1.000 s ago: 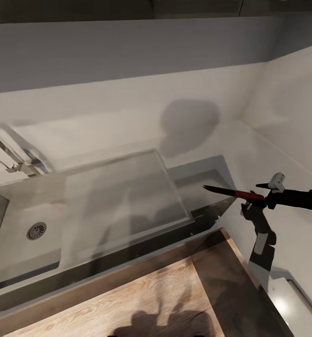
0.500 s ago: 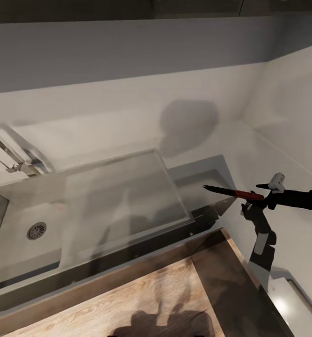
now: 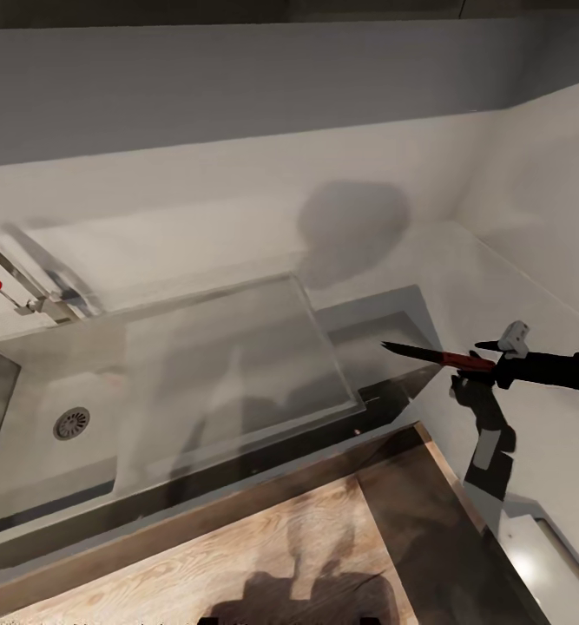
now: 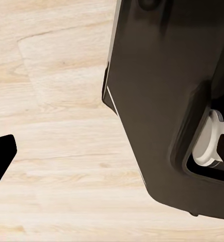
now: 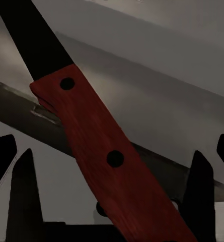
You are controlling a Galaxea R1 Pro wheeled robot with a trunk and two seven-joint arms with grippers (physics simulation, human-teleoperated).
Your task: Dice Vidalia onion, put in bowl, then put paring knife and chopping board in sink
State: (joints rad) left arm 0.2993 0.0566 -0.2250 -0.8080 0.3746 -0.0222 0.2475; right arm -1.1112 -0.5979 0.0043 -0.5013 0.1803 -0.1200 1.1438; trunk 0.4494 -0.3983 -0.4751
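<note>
Fingers (image 5: 26,196) of the right gripper (image 3: 489,371) are clamping the knife (image 3: 428,354) by its handle at right of frame; stiff, light, sharp-bladed, so handle-hold suits.

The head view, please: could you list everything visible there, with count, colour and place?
Sink: one, grey basin, left of centre, set in the countertop.
Drain: one, round, metallic, in the basin floor at left.
Faucet: one, metallic with a red knob, behind the sink at left.
Countertop: one, pale grey, around the sink.
Floor: light wood planks, along the bottom.
Paring knife: one, dark blade, reddish-brown handle, held above the countertop's front edge, right of the sink.
Right end effector: one, black, at right, gripping the knife handle.
</note>
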